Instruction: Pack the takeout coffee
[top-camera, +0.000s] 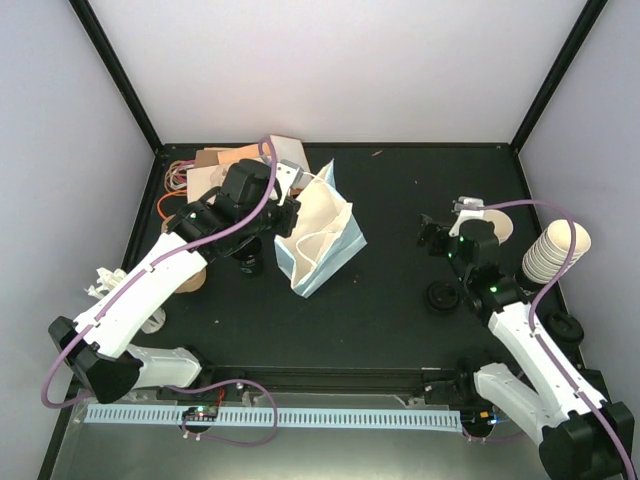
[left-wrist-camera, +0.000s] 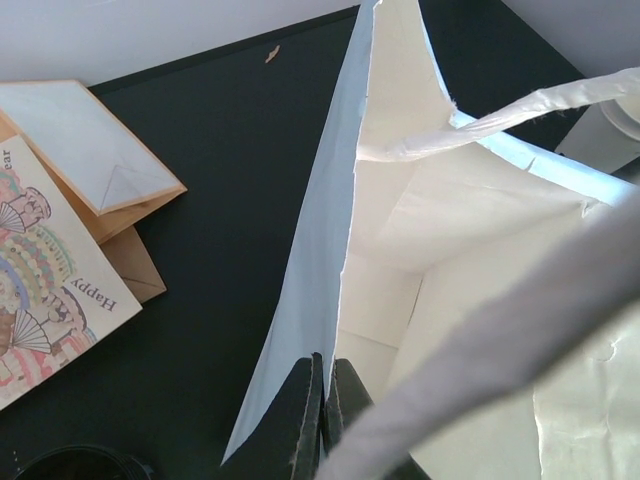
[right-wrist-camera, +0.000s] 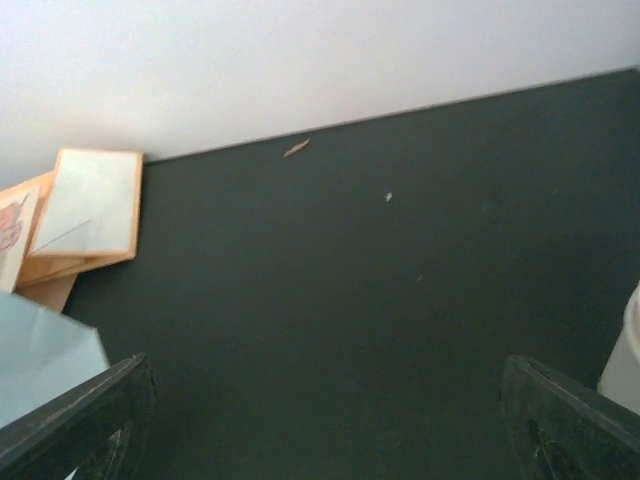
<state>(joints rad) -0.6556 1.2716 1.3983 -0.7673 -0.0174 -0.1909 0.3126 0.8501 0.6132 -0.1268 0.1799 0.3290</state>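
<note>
A loose black lid lies on the black table beside my right arm. My right gripper (top-camera: 448, 222) hovers just beyond it, wide open with nothing between its fingers (right-wrist-camera: 75, 425); in the right wrist view only bare table lies between them. A white and pale blue paper bag (top-camera: 320, 235) stands open at the table's middle. My left gripper (left-wrist-camera: 327, 380) is shut on the bag's side wall (left-wrist-camera: 310, 250) at its rim. The bag's handle (left-wrist-camera: 520, 110) crosses the left wrist view.
A stack of lidless cream cups (top-camera: 555, 250) stands at the right, with a single cream cup (top-camera: 495, 225) by my right gripper. Another black disc (top-camera: 565, 328) lies near the right edge. Cards and envelopes (top-camera: 220, 165) are piled back left. A dark round object (top-camera: 250, 262) sits under my left arm.
</note>
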